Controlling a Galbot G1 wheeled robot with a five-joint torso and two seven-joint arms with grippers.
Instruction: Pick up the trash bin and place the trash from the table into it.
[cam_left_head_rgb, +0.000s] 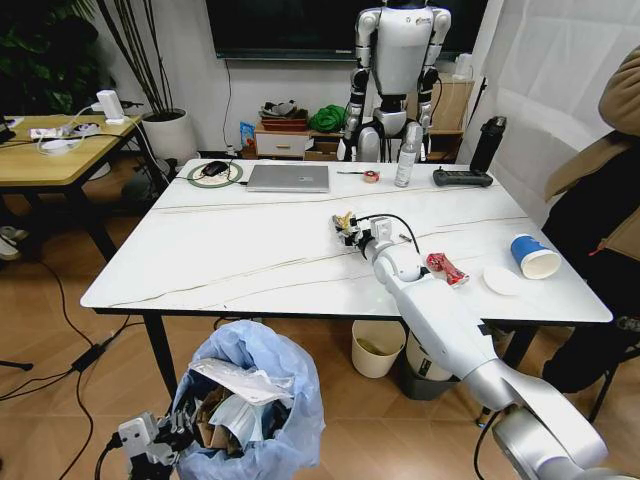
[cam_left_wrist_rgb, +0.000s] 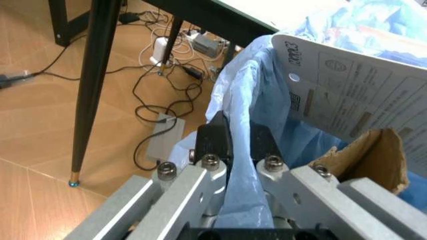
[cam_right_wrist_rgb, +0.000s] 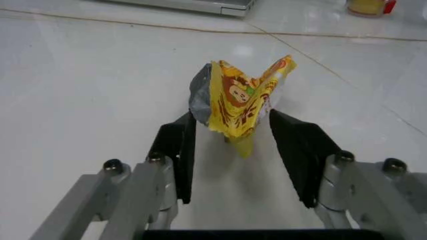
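**A:** Jaws status, quick?

**B:** Right gripper (cam_right_wrist_rgb: 230, 150) is spread, sitting low over the tabletop (cam_left_head_rgb: 230, 250) with a crumpled yellow wrapper (cam_right_wrist_rgb: 240, 97) standing upright between the two black pads. Neither pad looks pressed on it yet, gaps show on both sides. Wrapper is dead centre of my jaws, its long axis points up, so the closing line runs straight across it.

**A:** Left side?

**B:** Left gripper (cam_left_wrist_rgb: 235, 150) is pinched on the blue bag rim of the trash bin (cam_left_head_rgb: 255, 400), held low in front of the near tabletop edge, to the left of my right arm. Bin already holds cardboard (cam_left_wrist_rgb: 373, 155), a printed white card (cam_left_wrist_rgb: 353, 95) and a face mask (cam_left_head_rgb: 240, 418).

**A:** Which arm is nearer the trash?

**B:** Right, clearly. Left is busy with the bin.

**A:** Anything in the way?

**B:** Not much. Red wrapper (cam_left_head_rgb: 446, 267), white lid (cam_left_head_rgb: 501, 280) and blue cup (cam_left_head_rgb: 533, 255) lie further right, well apart. Laptop (cam_left_head_rgb: 288, 178) is near the far edge. My guess: path from the wrapper down to the bin crosses only bare marble.
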